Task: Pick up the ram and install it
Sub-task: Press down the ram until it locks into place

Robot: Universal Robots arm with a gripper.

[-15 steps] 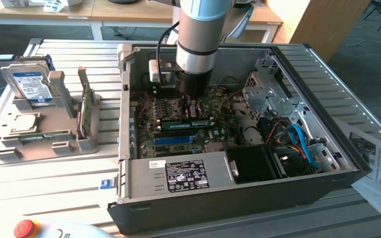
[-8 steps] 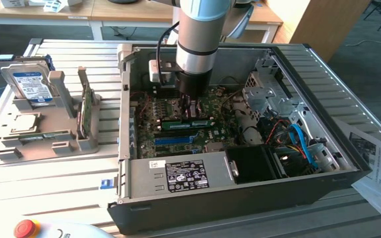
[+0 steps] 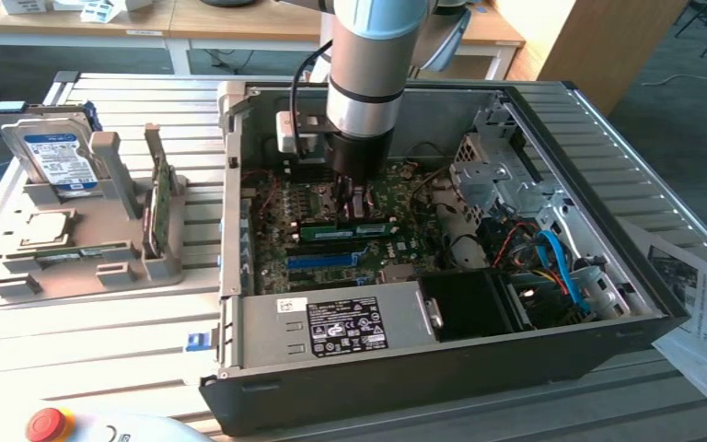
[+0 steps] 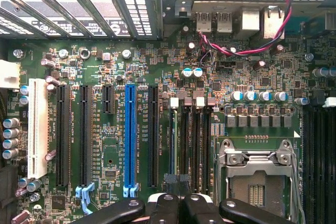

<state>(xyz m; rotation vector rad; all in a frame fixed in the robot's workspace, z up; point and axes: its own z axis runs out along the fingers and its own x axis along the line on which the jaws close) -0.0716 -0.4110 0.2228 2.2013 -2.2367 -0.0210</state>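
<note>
I have the arm's black two-fingered claw reaching down inside the open black desktop computer case, low over the green motherboard. Its fingers are drawn tight together. In the wrist view the two black fingers meet with no gap that I can make out.

The ram, a long, thin green circuit-board stick, stands on its long edge directly beneath the fingertips. I take the long blue expansion slot on the motherboard as my landmark. The ram lies just beyond it on the side towards the arm, close to it but not touching. Its long axis runs parallel to the blue slot, across the exterior view from left to right.

So the relation that matters is settled: the stick sits straight below the claw rather than off to either side. It is also lined up with the black memory slots, which run parallel to the blue slot between it and the silver processor socket.

I cannot tell whether the fingertips pinch the stick's top edge or merely rest on it, nor whether its lower edge has gone into a slot.

Well away from the blue slot, outside the case towards the exterior view's left, a grey moulded parts holder carries a silver hard drive with a blue label.
</note>
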